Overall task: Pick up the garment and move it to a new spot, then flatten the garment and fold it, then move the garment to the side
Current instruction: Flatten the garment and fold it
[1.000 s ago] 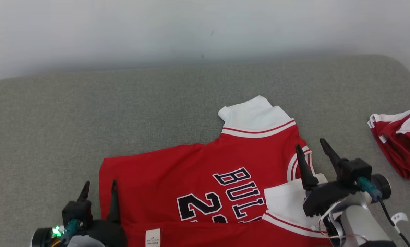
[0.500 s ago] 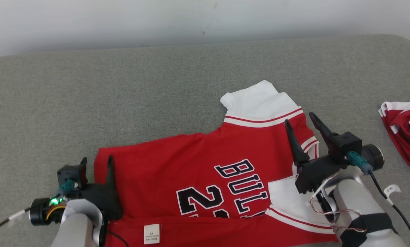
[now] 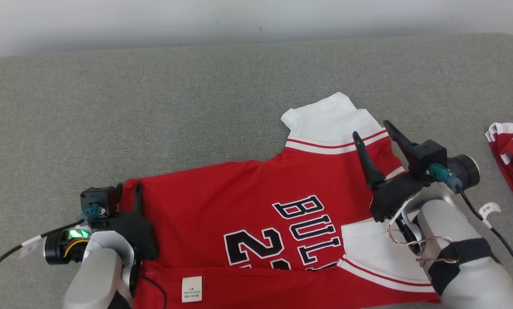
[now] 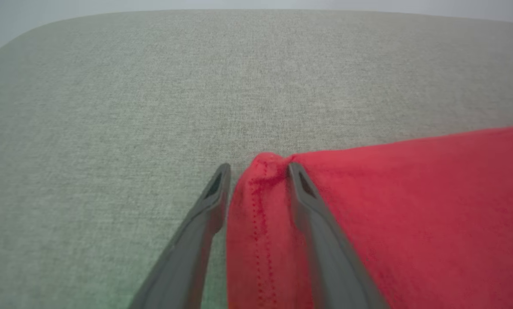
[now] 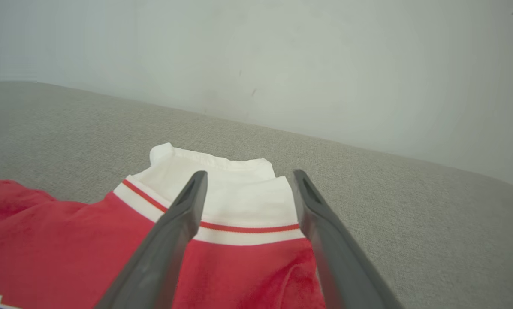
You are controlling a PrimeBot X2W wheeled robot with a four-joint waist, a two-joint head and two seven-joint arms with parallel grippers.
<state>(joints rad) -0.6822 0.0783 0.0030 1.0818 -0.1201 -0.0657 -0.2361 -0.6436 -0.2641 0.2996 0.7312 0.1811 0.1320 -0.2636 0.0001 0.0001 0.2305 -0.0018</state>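
Note:
The red garment [image 3: 239, 206], a jersey with white sleeves and dark lettering, lies flat on the grey cushion. My left gripper [image 3: 128, 189] is at its far-left hem corner. In the left wrist view the two fingers straddle that bunched red corner [image 4: 261, 201], with a gap still between them and cloth filling it [image 4: 258, 169]. My right gripper [image 3: 371, 128] hovers open above the far white sleeve [image 3: 329, 120]. In the right wrist view its spread fingers [image 5: 250, 174] frame the sleeve's red-striped band [image 5: 239, 214].
A second red and white garment [image 3: 511, 150] lies crumpled at the right edge. The grey cushion [image 3: 153, 107] stretches wide to the left and back, ending at a pale wall [image 3: 239, 17]. Cables trail from both wrists.
The head camera tilted, shifting the picture. My left gripper advanced onto the hem corner and its fingers narrowed around it. My right gripper moved forward over the white sleeve, still open.

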